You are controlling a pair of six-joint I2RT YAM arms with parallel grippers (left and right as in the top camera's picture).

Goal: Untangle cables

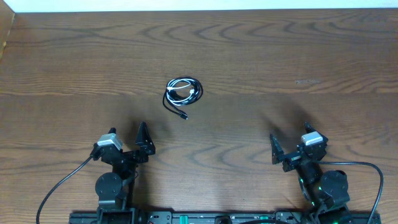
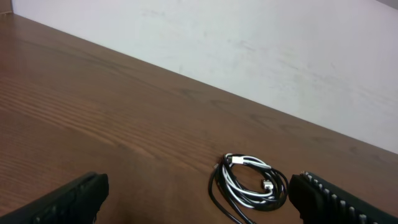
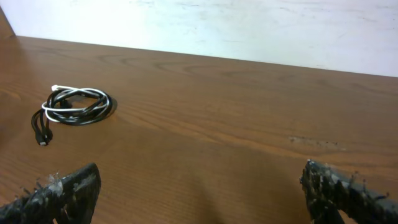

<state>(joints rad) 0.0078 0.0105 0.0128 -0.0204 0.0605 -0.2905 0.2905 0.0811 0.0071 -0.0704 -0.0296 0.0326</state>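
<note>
The two cables lie coiled together in one small bundle (image 1: 182, 92) on the wooden table (image 1: 280, 56), ahead of both arms. The black cable (image 2: 217, 194) loops round the outside, and its tail ends in a plug (image 1: 185, 116) pointing toward me. The white cable (image 2: 247, 163) winds inside the black loops, its small plug (image 2: 267, 185) showing. My left gripper (image 1: 144, 135) stands open a short way in front of the bundle, nothing between its fingers (image 2: 68, 200). My right gripper (image 1: 275, 148) is open too, far to the right of the bundle (image 3: 74, 102).
A pale wall (image 2: 280, 56) runs along the table's far edge. A faint scuff mark (image 1: 306, 81) shows on the wood at the right. Each arm's own thick black wire (image 1: 59, 186) trails off near the front edge.
</note>
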